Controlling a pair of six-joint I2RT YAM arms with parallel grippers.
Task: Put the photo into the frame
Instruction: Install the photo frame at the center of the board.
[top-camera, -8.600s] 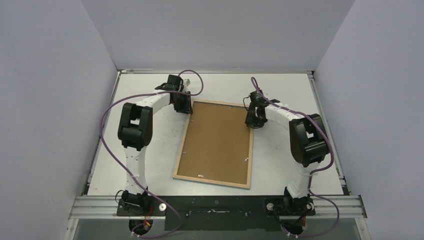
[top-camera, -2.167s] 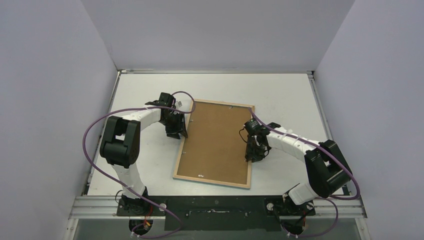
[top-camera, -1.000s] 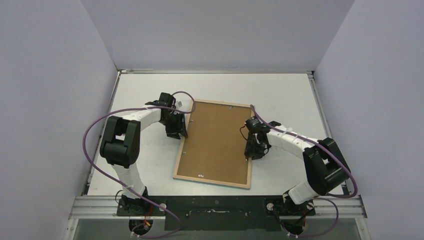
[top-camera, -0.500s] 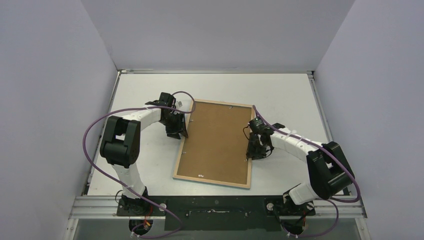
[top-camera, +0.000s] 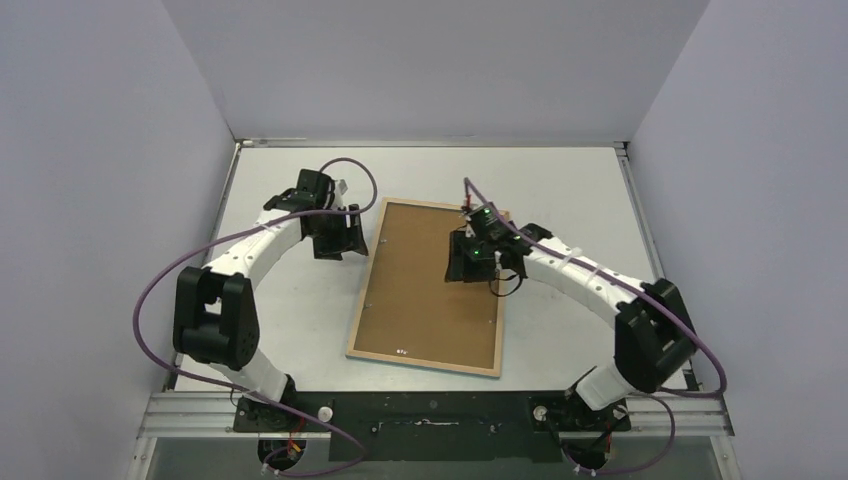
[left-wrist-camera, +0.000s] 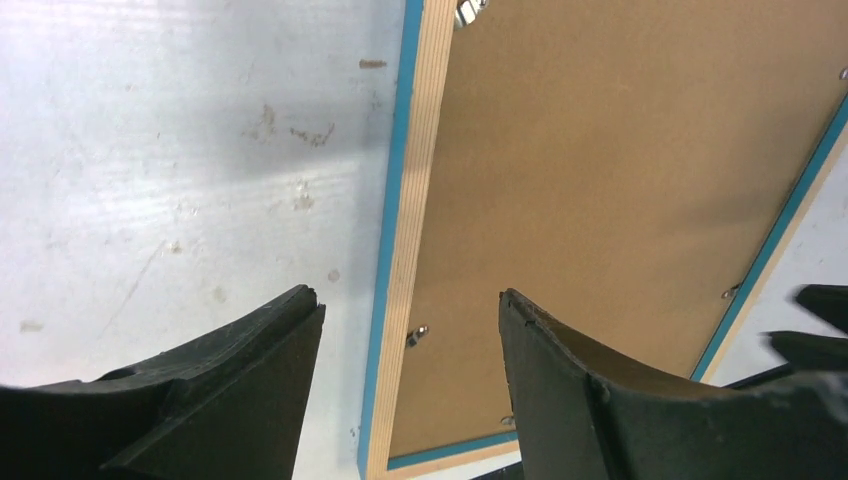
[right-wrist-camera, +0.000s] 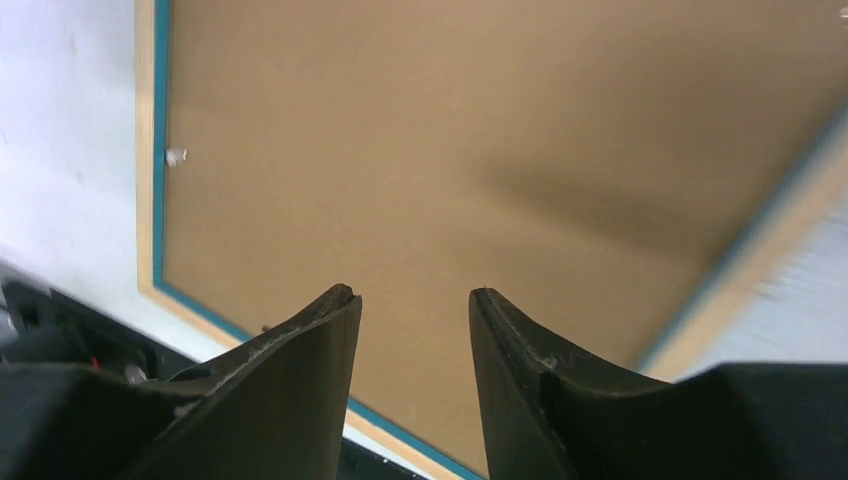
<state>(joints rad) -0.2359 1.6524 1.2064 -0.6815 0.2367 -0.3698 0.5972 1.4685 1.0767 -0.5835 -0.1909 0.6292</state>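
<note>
Clerk: Since the list starts with the frame (top-camera: 424, 363), where does it lie?

Keeper: Flat on the worktop (top-camera: 570, 180), about the middle, back side up. It has a light wood rim with a thin blue edge beside it. The long sides run near to far, slightly slanted.

Clerk: Contents?

Keeper: One brown backing board (top-camera: 420, 300), filling the rim. There is a small metal clip (left-wrist-camera: 418, 332) on the left long side and another (right-wrist-camera: 176, 156) in the right wrist view.

Clerk: Left end effector (top-camera: 348, 246)?

Keeper: It is at the frame's left long edge, toward the far corner. Its fingers are spread apart and hold nothing, and in its own camera the wood rim runs up between them.

Clerk: Right end effector (top-camera: 464, 268)?

Keeper: It is over the backing board, in the far right part. Its fingers are parted and grip nothing. The tips do not touch the board.
</note>
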